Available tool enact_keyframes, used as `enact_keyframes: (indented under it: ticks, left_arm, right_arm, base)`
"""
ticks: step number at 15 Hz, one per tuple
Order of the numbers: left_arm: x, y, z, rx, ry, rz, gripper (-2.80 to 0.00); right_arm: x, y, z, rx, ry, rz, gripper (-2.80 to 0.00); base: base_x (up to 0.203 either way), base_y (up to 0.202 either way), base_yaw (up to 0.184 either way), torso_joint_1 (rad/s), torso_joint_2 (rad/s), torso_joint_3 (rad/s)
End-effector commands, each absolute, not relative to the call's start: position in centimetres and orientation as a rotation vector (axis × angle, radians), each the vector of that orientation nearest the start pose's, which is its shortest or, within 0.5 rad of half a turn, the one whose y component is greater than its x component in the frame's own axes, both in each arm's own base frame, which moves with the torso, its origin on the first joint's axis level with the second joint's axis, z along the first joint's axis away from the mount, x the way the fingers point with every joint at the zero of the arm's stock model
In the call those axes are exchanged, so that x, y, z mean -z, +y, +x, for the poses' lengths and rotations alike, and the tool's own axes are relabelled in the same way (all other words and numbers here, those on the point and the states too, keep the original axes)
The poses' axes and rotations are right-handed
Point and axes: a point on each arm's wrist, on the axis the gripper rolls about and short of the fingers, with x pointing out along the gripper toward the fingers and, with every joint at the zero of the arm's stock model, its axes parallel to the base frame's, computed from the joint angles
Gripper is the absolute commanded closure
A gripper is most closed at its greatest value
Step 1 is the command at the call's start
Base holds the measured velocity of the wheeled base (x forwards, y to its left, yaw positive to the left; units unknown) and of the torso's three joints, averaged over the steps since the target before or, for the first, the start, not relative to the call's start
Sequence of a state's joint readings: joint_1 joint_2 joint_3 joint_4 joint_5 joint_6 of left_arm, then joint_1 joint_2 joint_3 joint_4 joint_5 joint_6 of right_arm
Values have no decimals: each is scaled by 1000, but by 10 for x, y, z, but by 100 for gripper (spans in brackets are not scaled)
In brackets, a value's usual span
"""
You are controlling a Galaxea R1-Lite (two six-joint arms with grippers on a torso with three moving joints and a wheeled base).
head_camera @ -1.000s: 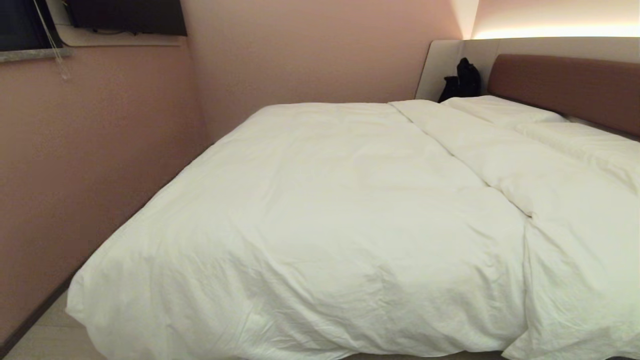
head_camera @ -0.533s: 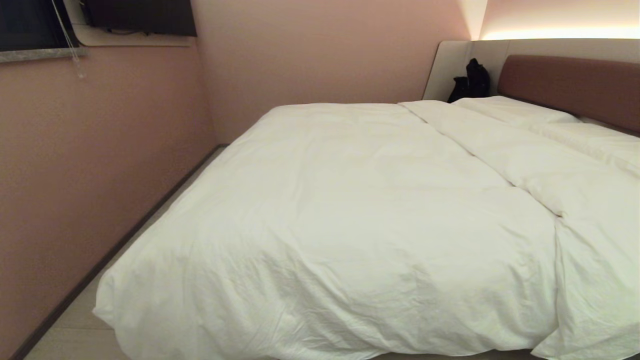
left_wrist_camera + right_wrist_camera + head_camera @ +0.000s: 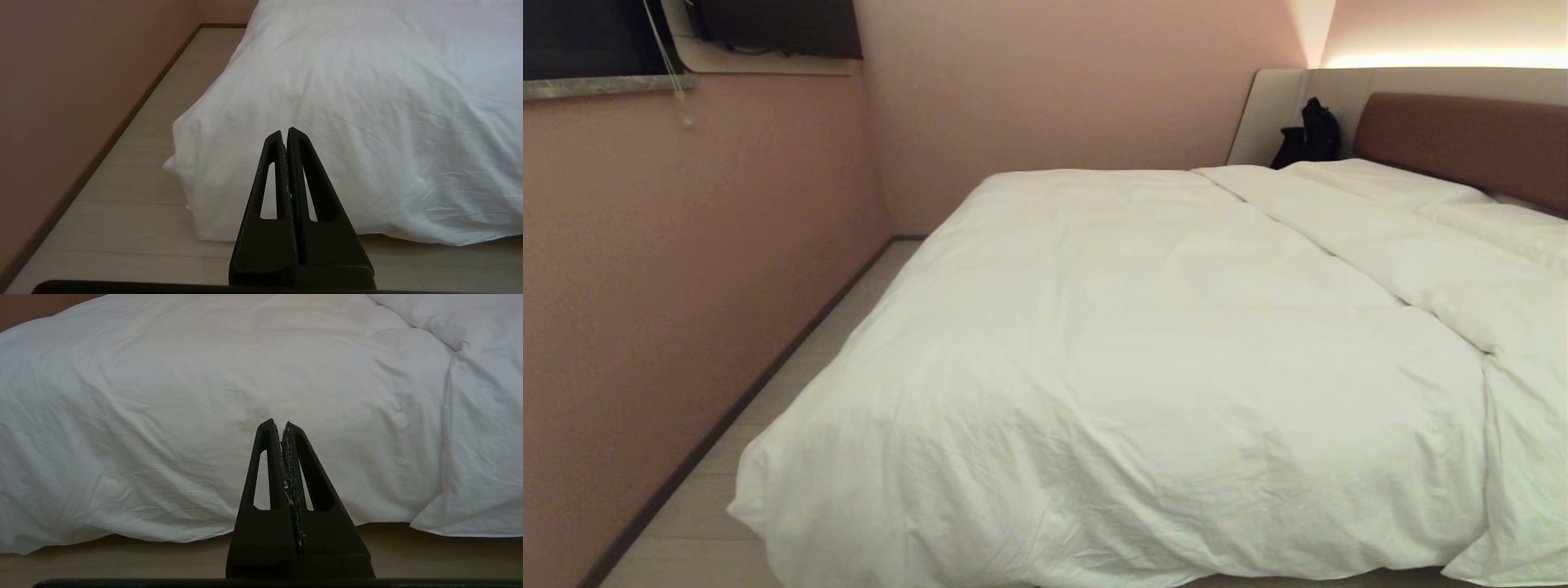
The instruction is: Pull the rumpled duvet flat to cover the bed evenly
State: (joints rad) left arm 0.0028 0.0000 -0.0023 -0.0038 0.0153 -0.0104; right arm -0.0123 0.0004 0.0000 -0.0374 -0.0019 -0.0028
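The white puffy duvet (image 3: 1143,359) lies spread over the bed, with soft wrinkles and a folded band near the pillows (image 3: 1380,181). Its near edge hangs over the bed's side almost to the floor (image 3: 286,102) (image 3: 204,416). The reddish-brown headboard (image 3: 1462,143) of the bed stands at the far right. My left gripper (image 3: 285,131) is shut and empty, held short of the duvet's near left corner. My right gripper (image 3: 279,424) is also shut and empty, facing the duvet's hanging edge further right. Neither arm shows in the head view.
A pink wall (image 3: 670,269) runs along the left, leaving a narrow strip of pale floor (image 3: 792,384) beside the bed. A black bag (image 3: 1311,135) sits in the far corner by the headboard. A dark window and ledge (image 3: 596,82) are at the upper left.
The whole head view has shifted: the bed and wall now sit further right in the picture and more floor shows on the left, so the camera moved. The duvet itself lies unchanged.
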Motion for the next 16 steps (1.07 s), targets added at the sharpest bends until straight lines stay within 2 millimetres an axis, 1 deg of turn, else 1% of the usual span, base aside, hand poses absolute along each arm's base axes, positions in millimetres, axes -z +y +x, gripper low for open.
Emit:
enact_keyframes:
  ticks: [1, 16]
  left_arm:
    - [-76, 0, -23, -18, -6, -12, 0]
    - [-77, 0, -23, -17, -8, -9, 0]
  right_arm:
    - [-79, 0, -23, 14, -38, -3, 0]
    - [-79, 0, -23, 14, -38, -3, 0]
  base:
    - [0, 196, -1, 2, 2, 2]
    - [0, 197, -1, 2, 3, 1]
